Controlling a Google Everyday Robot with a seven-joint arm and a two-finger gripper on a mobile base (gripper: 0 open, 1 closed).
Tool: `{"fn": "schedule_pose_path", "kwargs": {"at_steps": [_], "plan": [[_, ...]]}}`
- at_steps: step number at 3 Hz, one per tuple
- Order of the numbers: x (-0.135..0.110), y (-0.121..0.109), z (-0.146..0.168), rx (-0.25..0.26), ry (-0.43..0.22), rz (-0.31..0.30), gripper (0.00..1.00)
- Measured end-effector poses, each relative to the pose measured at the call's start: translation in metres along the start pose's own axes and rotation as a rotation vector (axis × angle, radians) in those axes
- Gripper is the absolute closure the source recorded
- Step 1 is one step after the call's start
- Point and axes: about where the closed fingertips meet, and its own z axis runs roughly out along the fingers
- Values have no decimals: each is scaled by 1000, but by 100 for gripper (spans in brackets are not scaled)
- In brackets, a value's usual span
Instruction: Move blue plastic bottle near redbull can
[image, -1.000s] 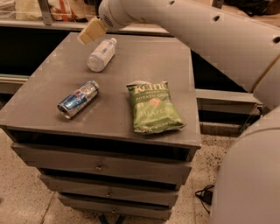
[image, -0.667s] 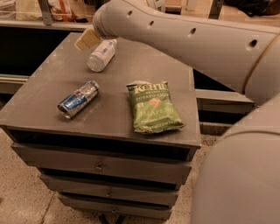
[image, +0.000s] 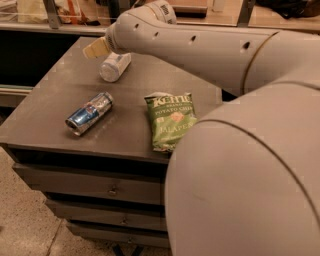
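Blue plastic bottle (image: 115, 66) — on its side at the far part of the grey cabinet top (image: 45, 105), not yet near the redbull can (image: 89, 114), which lies on its side toward the front-left. Gripper (image: 95, 49) — poised just beside the bottle's upper left, likely lining up a grasp; whether clenched or released, cannot tell. Kettle jalapeño chip bag (image: 170, 120): flat, right of the can.

One camera here, looking down from above at the table's (image: 50, 105) front edge and facing its back. It sits very close to the robot's arm (image: 210, 55), whose bulk fills the right half of the view. Most of the tabletop shows, plus the drawers (image: 100, 187) below. The end effector (image: 95, 49) is at upper left, over the far side of the table.
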Motion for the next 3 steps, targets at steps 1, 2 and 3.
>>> {"fn": "schedule_pose_path", "kwargs": {"at_steps": [1,2,3], "plan": [[10,0,14,-13,19,179,0],[19,-3,19,-9,28,278,0],[27,-5,21,-3,32,316,0]]}}
